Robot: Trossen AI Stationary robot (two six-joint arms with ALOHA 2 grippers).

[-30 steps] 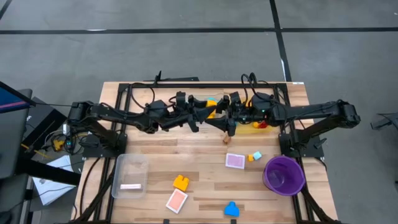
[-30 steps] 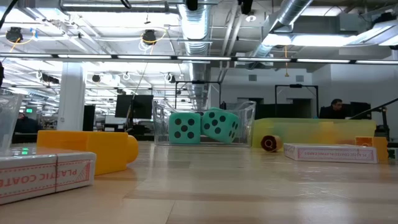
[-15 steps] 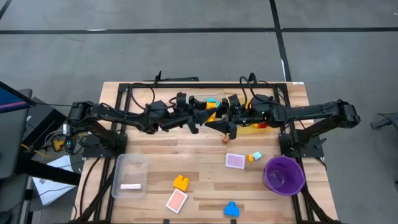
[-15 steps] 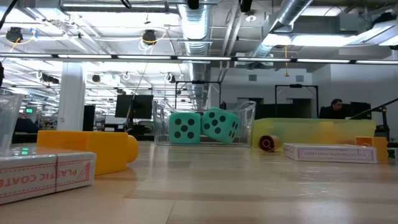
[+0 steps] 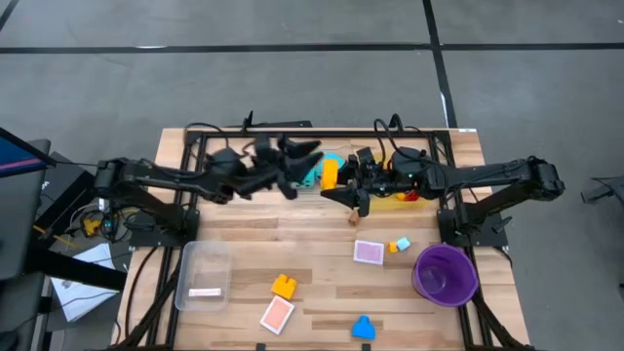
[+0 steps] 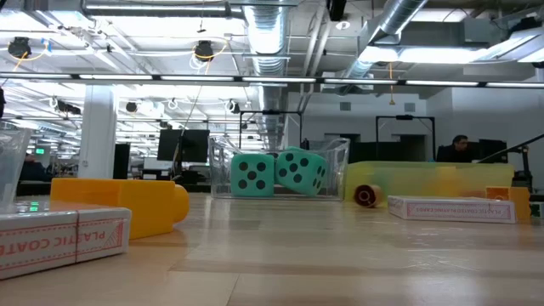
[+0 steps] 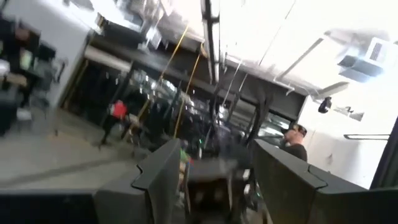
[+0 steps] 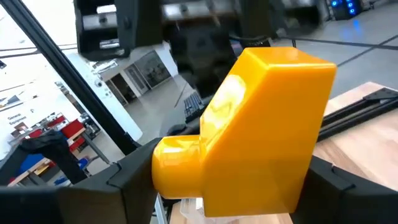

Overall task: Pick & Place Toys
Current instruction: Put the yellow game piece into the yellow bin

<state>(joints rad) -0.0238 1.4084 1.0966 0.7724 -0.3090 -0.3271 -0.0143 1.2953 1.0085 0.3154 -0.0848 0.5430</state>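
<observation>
My right gripper (image 5: 341, 181) is over the table's far middle, shut on a yellow brick (image 5: 330, 174), which fills the right wrist view (image 8: 249, 124). My left gripper (image 5: 297, 156) hangs open with nothing in it just left of the brick, tilted up toward the room (image 7: 217, 180). Two turquoise dice (image 6: 276, 172) sit in a clear tray (image 6: 336, 166) at the far edge. On the near half lie a pink tile (image 5: 368, 252), an orange brick (image 5: 284, 286), an orange-pink tile (image 5: 277, 314) and a blue brick (image 5: 363, 328). My right gripper pinches the yellow brick between its two fingers (image 8: 127, 180), one on each of two opposite sides of the block's lower part (image 8: 205, 186). The fingers reach in level from the table's right. The brick is lifted clear of the table, its round stud end (image 8: 171, 165) sticking out sideways.
A purple bowl (image 5: 446, 273) stands near right, and a clear tray (image 5: 205, 273) with a pink piece near left. A yellow tray (image 5: 402, 195) lies under my right arm. Two small bricks (image 5: 398, 244) lie beside the pink tile, and a small brown roll (image 5: 354, 218) below my right gripper.
My left gripper has drawn back from the yellow brick toward the table's left and risen, tipping upward. The brick has stayed in my right gripper, which has kept its place. The turquoise dice under the arms show more now.
</observation>
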